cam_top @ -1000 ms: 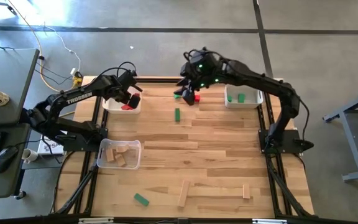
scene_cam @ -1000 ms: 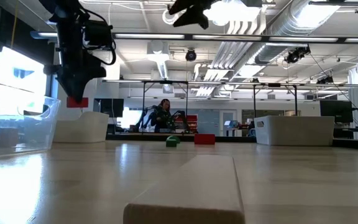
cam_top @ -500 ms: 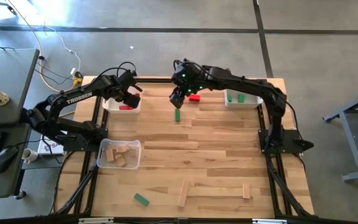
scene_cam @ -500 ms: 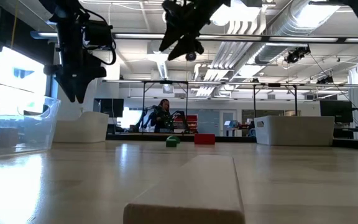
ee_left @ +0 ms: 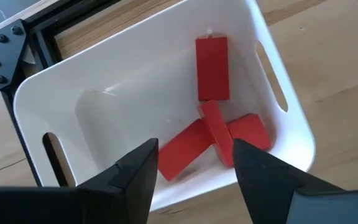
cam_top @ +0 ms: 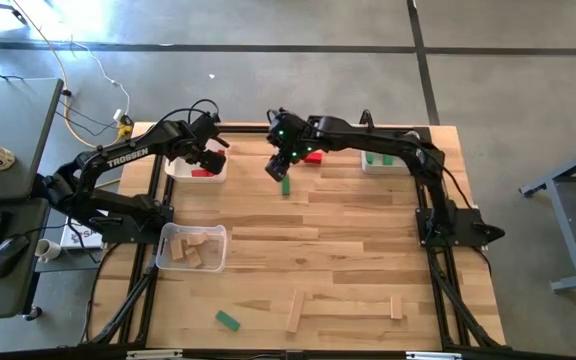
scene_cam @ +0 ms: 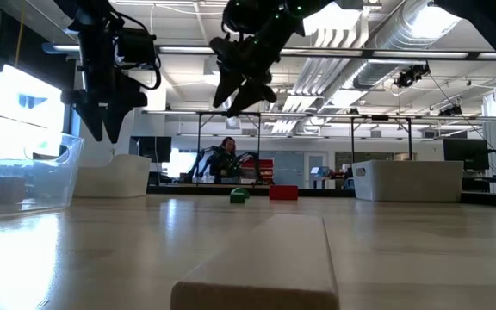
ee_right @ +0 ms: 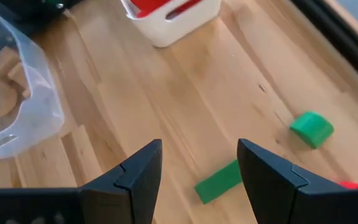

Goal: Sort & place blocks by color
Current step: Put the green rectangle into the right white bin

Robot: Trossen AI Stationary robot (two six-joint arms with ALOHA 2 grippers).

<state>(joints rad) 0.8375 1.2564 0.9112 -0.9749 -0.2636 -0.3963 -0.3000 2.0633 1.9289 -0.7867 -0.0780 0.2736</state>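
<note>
Stock of the table as I hold it, all placed against the white bin [cam_top: 196,168] at the far left corner. My left gripper [ee_left: 194,163] hangs directly above that bin, fingers spread apart and gripping nothing. Inside the bin: red blocks [ee_left: 213,121], one bar lying alone toward one end wall, three more overlapping in a loose heap nearer the side with the handle slot. My right gripper [cam_top: 278,166] is out over the bare wood to the right of the white bin, raised off the surface, fingers parted wide and empty. Just under and beside it lies a green bar [cam_top: 285,184], flat on the boards; from my right wrist it shows between the fingers [ee_right: 219,181]. A small rounded green block [ee_right: 311,129] sits a little farther from the white bin than the bar, apart from it, and a red block [cam_top: 313,157] lies just beyond that. Second white bin [cam_top: 405,163], far right corner, well apart from the first: green blocks [cam_top: 387,156] inside. Clear bin [cam_top: 192,247], on the near side of the white bin on the left of the table: plain wood blocks [cam_top: 190,250] in a loose pile. Toward the near edge, well away from the white bin: one green block [cam_top: 228,320], one long plain wood bar [cam_top: 295,311], one short plain wood block [cam_top: 396,307], each lying loose and separate on the table [cam_top: 348,240].
</note>
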